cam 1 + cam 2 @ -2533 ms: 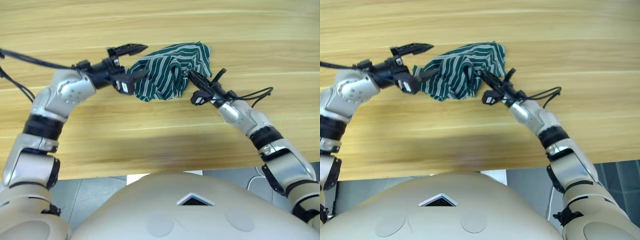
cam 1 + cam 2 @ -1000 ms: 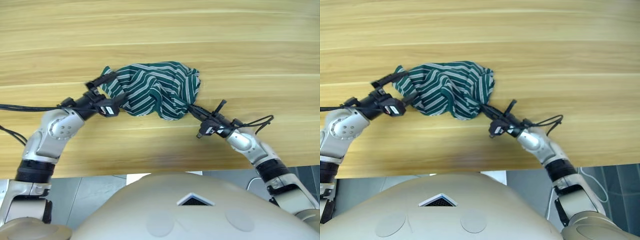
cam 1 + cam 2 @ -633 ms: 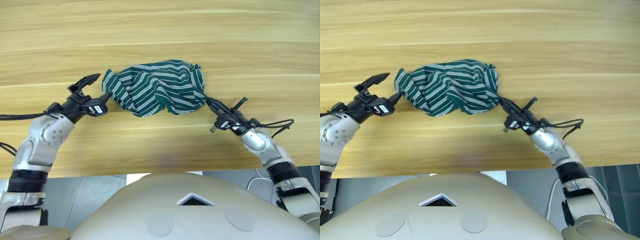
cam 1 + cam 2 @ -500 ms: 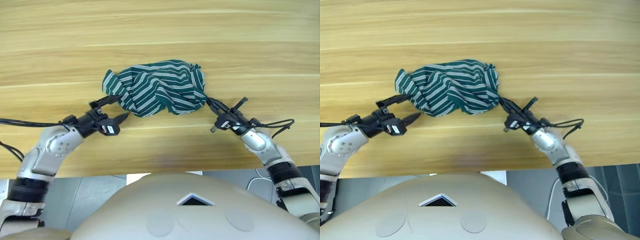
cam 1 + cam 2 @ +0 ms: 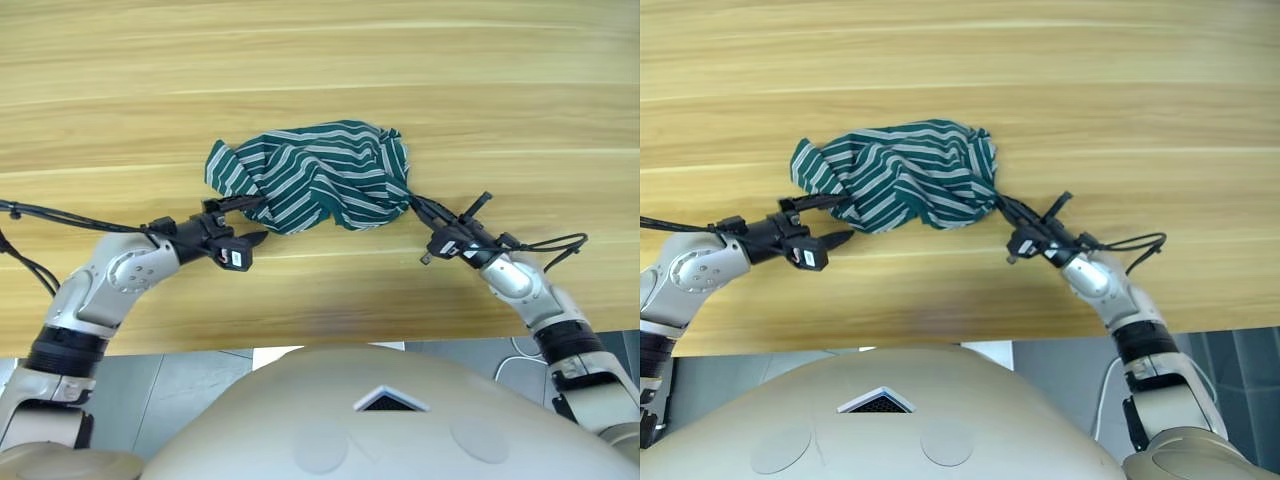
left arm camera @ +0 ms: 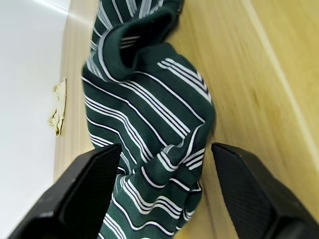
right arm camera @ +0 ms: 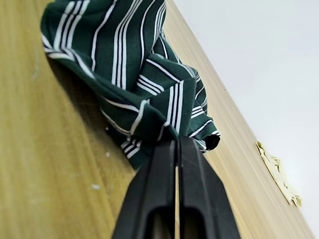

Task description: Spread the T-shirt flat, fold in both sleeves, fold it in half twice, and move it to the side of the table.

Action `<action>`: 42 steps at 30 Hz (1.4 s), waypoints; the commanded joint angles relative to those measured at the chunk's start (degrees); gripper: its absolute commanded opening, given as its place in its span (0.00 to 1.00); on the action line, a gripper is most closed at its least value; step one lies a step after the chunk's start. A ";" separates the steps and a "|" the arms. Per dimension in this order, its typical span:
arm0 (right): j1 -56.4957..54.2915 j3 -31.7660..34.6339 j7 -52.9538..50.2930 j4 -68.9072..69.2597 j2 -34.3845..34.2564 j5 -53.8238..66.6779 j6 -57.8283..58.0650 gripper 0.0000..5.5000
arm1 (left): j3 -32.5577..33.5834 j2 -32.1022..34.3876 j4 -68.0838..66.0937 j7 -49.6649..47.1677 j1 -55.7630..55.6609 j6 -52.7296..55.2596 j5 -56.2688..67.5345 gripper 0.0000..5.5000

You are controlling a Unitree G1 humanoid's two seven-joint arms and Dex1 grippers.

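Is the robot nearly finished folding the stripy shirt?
Not nearly. Nothing looks done: the T-shirt lies crumpled in a heap on the wooden table. In hand: the right gripper has its jaws shut on the heap's edge, and the left gripper holds open jaws around the opposite edge. Still to do: spreading flat, both sleeves, two folds, moving aside.

The T-shirt [image 5: 315, 175] hides its sleeves in folds; the left wrist view crops it.

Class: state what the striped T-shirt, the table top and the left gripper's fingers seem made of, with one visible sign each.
T-shirt: soft knit cloth, likely cotton; it bunches in folds.
Table: wood or wood-look laminate, slight sheen; long grain lines.
Fingers: matte black, likely plastic or rubber; finely dimpled surface.
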State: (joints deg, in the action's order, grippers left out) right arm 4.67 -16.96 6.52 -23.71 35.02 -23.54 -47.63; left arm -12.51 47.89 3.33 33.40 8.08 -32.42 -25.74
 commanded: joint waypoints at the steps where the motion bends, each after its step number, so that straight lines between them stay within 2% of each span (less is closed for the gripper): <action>1: 0.77 -1.39 1.42 -2.20 -0.55 -2.46 2.19 0.00 | -1.05 -0.33 -2.89 -0.73 -2.76 -0.64 -2.02 0.61; 5: 0.82 -1.70 1.00 -2.91 -0.79 -2.62 2.00 0.00 | -1.40 -0.88 -4.14 -1.33 -4.18 -1.25 -2.65 0.61; 22: -0.52 -3.16 -0.73 -6.33 -2.08 -3.79 1.60 0.00 | -0.77 -0.84 -3.61 -2.00 -4.45 -2.17 -0.94 0.16; 26: -0.60 -3.33 -0.87 -6.37 -2.17 -3.82 1.61 0.00 | -0.63 -0.96 -3.36 -2.15 -4.42 -2.33 -0.63 0.02; 35: -1.20 -3.09 -1.43 -7.38 -2.07 -3.23 0.58 0.00 | 2.03 -3.35 -2.54 -4.74 -4.27 -2.91 4.42 0.01; 37: 0.60 -0.97 0.35 -3.85 -1.02 3.84 -1.96 0.00 | 4.01 -4.61 -2.27 -5.79 -3.58 -3.42 9.80 0.01; 42: 12.55 3.94 5.94 12.72 6.33 34.19 -12.43 0.00 | 6.50 -6.44 2.52 -3.46 2.89 -7.43 30.14 0.01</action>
State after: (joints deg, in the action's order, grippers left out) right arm 12.67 -15.19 10.06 -18.41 37.28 -0.45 -55.81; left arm -7.20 41.72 2.61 27.98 7.78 -37.71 -3.72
